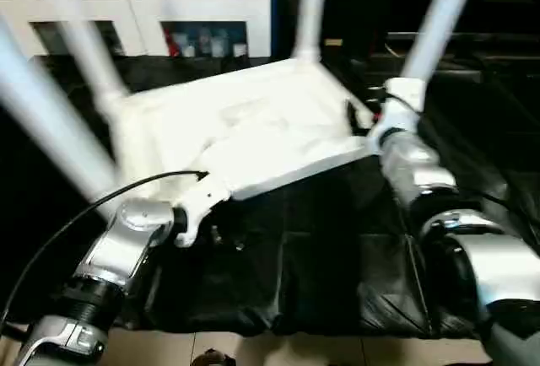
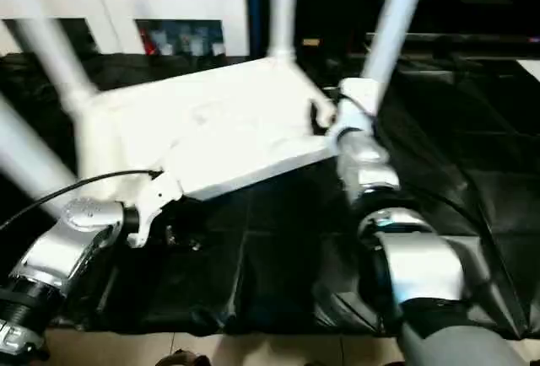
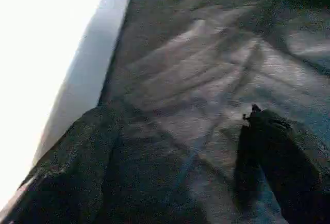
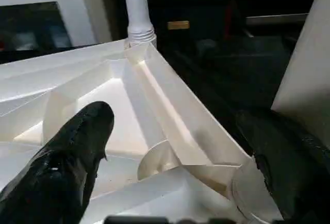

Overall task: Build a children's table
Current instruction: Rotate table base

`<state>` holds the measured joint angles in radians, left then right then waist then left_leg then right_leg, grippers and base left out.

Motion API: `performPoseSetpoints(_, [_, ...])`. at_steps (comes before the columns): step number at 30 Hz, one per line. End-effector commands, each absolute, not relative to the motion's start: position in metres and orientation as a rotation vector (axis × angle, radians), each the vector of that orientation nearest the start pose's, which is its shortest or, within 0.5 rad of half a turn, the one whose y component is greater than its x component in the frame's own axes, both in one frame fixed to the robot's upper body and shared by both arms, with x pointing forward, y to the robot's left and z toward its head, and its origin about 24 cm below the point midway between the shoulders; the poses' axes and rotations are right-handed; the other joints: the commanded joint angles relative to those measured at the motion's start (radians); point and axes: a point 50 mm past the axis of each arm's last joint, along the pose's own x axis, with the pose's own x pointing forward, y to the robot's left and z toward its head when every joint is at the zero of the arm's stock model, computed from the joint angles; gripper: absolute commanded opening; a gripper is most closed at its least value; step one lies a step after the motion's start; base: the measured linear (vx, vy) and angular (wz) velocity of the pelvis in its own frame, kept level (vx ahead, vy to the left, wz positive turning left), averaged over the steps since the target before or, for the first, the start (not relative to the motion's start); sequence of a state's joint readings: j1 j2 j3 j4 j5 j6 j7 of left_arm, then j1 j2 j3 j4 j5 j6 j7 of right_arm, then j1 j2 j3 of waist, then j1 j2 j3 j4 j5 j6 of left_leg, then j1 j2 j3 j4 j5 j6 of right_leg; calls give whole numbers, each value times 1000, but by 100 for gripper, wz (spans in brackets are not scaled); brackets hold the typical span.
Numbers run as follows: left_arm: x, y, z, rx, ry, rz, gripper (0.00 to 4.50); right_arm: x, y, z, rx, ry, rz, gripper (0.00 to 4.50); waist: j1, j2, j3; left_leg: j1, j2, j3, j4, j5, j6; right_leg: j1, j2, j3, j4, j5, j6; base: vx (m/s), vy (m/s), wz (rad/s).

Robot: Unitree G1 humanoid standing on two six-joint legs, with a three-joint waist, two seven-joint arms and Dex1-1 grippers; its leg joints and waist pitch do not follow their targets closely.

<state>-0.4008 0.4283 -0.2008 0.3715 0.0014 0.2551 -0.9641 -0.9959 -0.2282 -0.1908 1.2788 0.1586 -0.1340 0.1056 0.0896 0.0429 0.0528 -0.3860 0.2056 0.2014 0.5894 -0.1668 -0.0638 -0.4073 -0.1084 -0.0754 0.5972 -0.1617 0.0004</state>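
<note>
Now the tabletop [image 1: 253, 130] lies upside down mid-frame on the black cloth [image 1: 337, 273], 4 legs [image 1: 439, 16] pointing up. The right gripper [image 4: 175, 146] is farther away, fingers spread wide around the near right corner socket. The left gripper [image 3: 191, 162], also wide, sits beside the tabletop's near left edge, holding nothing.

Looks like robot test room or lab set up with household furniture. Low worktop draped in crinkled black plastic sheeting [image 1: 337, 265], taped in panels. Behind it, white cabinet with glass doors [image 1: 143, 12], small coloured items on shelf inside, dark object on its top. Pale tiled floor [image 1: 278, 351] at near edge. Dark background beyond; black shelf or rail [image 2: 456, 41] at far right.
</note>
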Motion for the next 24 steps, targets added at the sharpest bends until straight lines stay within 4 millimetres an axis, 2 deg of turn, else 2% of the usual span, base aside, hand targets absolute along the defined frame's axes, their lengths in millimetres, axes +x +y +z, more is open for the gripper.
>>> performPoseSetpoints(1, [301,165,48,322,396,-968,449,405,-184,107,82,93,14,450,-14,-9,-76,21,17,-8,-64,-239,13,42,-30,33,-51,-219,-209,0,0,0])
performPoseSetpoints(4, [295,162,52,226,305,-923,449,404,-175,104,96,96,130,450,-17,-6,-78,17,17,-8,-61,-232,27,46,-31,32,-50,-204,-219,0,0,0])
performPoseSetpoints(6, [291,163,53,162,244,-860,449,401,-165,101,114,102,260,450,-22,-9,-79,13,18,-8,-59,-218,45,48,-29,31,-48,-178,-231,0,0,0])
performPoseSetpoints(7, [287,170,53,117,212,-765,449,398,-156,100,125,89,358,450,-29,1,-78,7,20,-9,-58,-213,64,53,-27,28,-44,-148,-238,0,0,0])
performPoseSetpoints(9, [284,173,53,99,197,-721,449,395,-153,98,113,79,391,450,-34,-2,-79,5,21,-10,-58,-199,76,55,-25,28,-44,-128,-237,0,0,0])
performPoseSetpoints(12, [273,179,54,40,154,-655,449,384,-148,93,60,58,462,450,-32,0,-79,12,23,-10,-57,-188,82,50,-21,31,-49,-128,-244,0,0,0])
performPoseSetpoints(13, [261,184,52,-35,144,-664,449,372,-148,86,51,66,518,450,-29,-1,-77,13,22,-9,-58,-201,71,49,-19,34,-52,-162,-238,0,0,0])
performPoseSetpoints(14, [259,184,52,-45,143,-667,449,370,-148,85,51,69,528,450,-29,-4,-73,13,22,-9,-60,-211,68,48,-16,34,-55,-181,-232,0,0,0])
performPoseSetpoints(15, [252,187,51,-78,144,-690,449,363,-148,81,36,79,556,450,-24,-3,-71,18,25,-9,-64,-242,57,43,-16,35,-61,-231,-216,0,0,0])
performPoseSetpoints(18, [240,196,46,-124,176,-779,449,344,-152,72,36,113,613,450,-23,-3,-67,24,25,-9,-71,-301,34,34,-12,38,-70,-315,-187,0,0,0])
performPoseSetpoints(19, [236,199,44,-130,188,-797,449,339,-153,71,42,118,631,450,-24,-3,-61,26,24,-11,-76,-343,18,29,-11,41,-77,-372,-162,0,0,0])
performPoseSetpoints(21, [225,225,37,-147,210,-812,449,316,-155,64,56,171,686,450,-24,-5,-60,26,24,-14,-80,-354,12,28,-11,44,-79,-387,-141,0,0,0])
performPoseSetpoints(22, [225,226,37,-149,211,-812,449,316,-155,63,56,174,688,450,-24,-7,-56,24,19,-14,-82,-353,12,30,-9,43,-84,-407,-129,0,0,0])
performPoseSetpoints(24, [222,246,33,-142,220,-786,449,307,-157,58,49,212,694,450,-27,-7,-55,29,16,-16,-83,-382,1,25,-12,43,-93,-466,-107,0,0,0])
